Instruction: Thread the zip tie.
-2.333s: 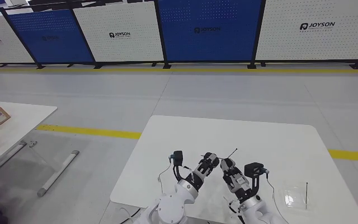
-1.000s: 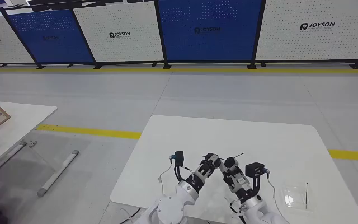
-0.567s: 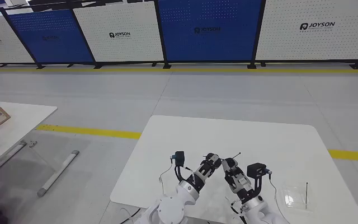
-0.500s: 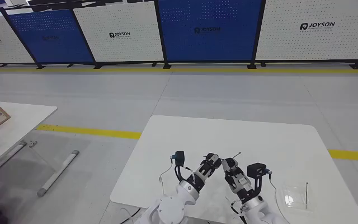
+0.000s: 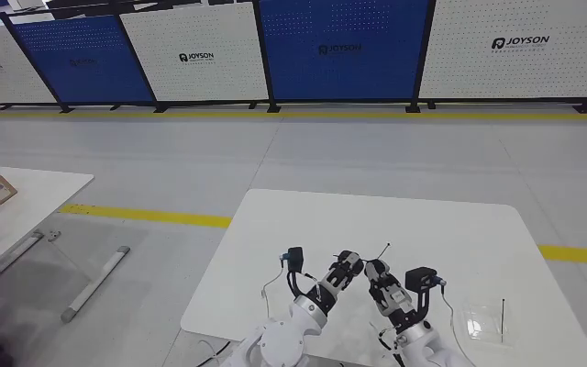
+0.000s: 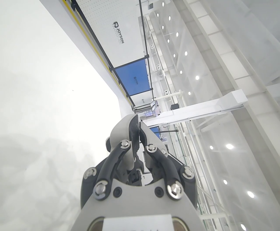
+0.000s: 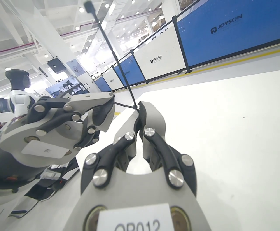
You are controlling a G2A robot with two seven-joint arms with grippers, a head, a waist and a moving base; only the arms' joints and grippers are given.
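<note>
A thin black zip tie (image 7: 132, 97) is held between both grippers above the front of the white table (image 5: 440, 229). My right gripper (image 7: 138, 109) is shut on the strap, whose long part rises to its head (image 7: 88, 4). A short stretch runs sideways to my left gripper (image 7: 112, 101), shut on that end. In the left wrist view the left gripper (image 6: 137, 123) pinches a small black piece between its tips. From above, the left gripper (image 5: 347, 264) and right gripper (image 5: 373, 269) stand close together, with the zip tie (image 5: 381, 253) sticking out beyond them.
A clear plastic tray (image 5: 479, 326) lies at the table's front right with another black zip tie (image 5: 503, 316) on it. The table's front left edge (image 5: 206, 303) is close to the arms. Blue and white partition panels stand across the floor beyond.
The zip tie's free end has swung from pointing out to the right to a steeper, more upright angle. Both grippers keep their hold and have barely shifted.
</note>
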